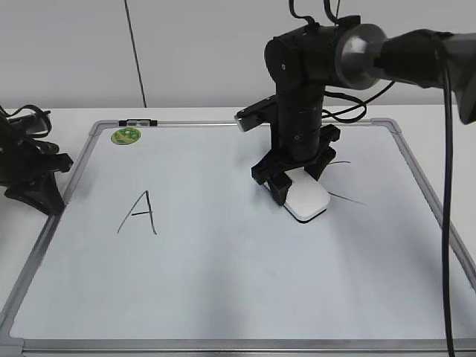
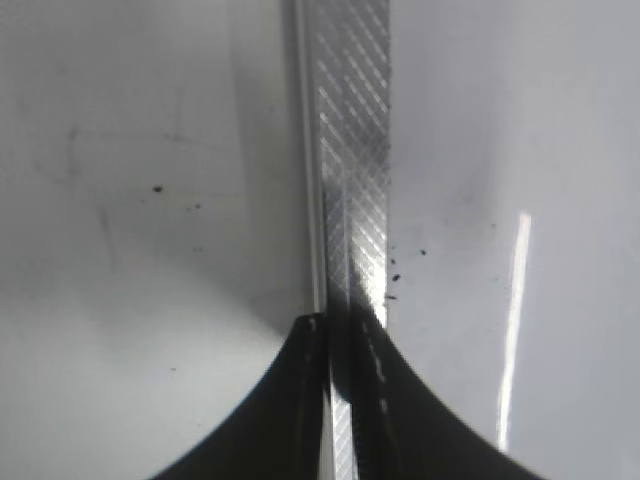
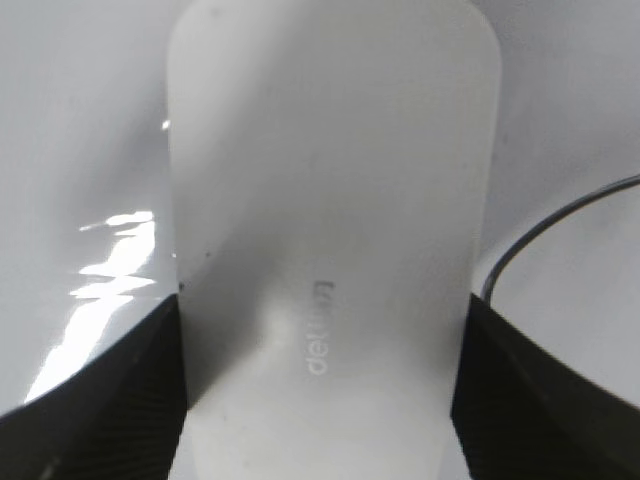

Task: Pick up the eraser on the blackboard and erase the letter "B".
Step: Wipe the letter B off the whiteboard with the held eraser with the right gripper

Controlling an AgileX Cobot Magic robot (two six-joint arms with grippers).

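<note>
The white eraser [image 1: 309,201] lies flat on the blackboard [image 1: 223,282], right of its middle. My right gripper [image 1: 296,186] is shut on the eraser, one jaw on each long side. In the right wrist view the eraser [image 3: 330,180] fills the space between the jaws [image 3: 320,400], with grey lettering on top. No letter "B" shows. A few thin black strokes [image 1: 346,195] lie just right of the eraser, and I cannot tell which letter they belong to. My left gripper [image 1: 37,186] is shut and empty over the board's left frame [image 2: 355,150].
A black "A" [image 1: 140,212] is on the left half of the board. A round green magnet [image 1: 126,136] sits at the top left corner, with a small black clip [image 1: 138,122] on the top frame. The right arm's cable [image 1: 448,186] hangs over the right edge.
</note>
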